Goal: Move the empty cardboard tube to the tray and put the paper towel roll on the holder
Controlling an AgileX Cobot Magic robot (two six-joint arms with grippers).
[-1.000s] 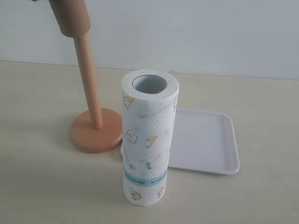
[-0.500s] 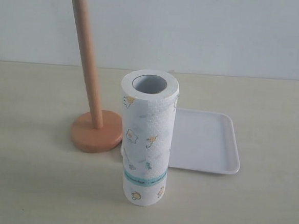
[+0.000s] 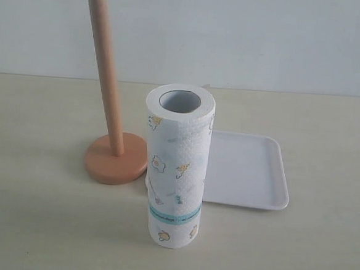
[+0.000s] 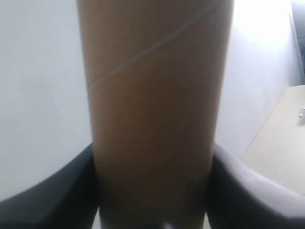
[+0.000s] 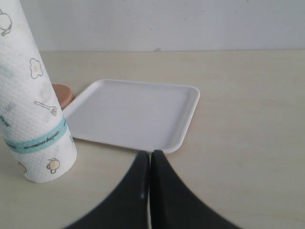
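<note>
The brown cardboard tube (image 4: 152,109) fills the left wrist view, clamped between my left gripper's (image 4: 153,191) dark fingers; both are out of the exterior view. The wooden holder (image 3: 108,139) stands bare, its pole leaning slightly, on the left of the table. The paper towel roll (image 3: 176,165) stands upright in front, between the holder and the white tray (image 3: 251,171). In the right wrist view my right gripper (image 5: 150,160) is shut on nothing, well above the table just short of the tray's (image 5: 138,112) near rim, with the towel roll (image 5: 31,95) beside it.
A pale wall rises behind the beige table (image 3: 320,244). The holder's disc base (image 5: 63,94) peeks out behind the roll in the right wrist view.
One second ago the cardboard tube still covered the pole's top in the exterior view; it has since risen out of frame, leaving the pole bare. The pole has shifted very slightly.
</note>
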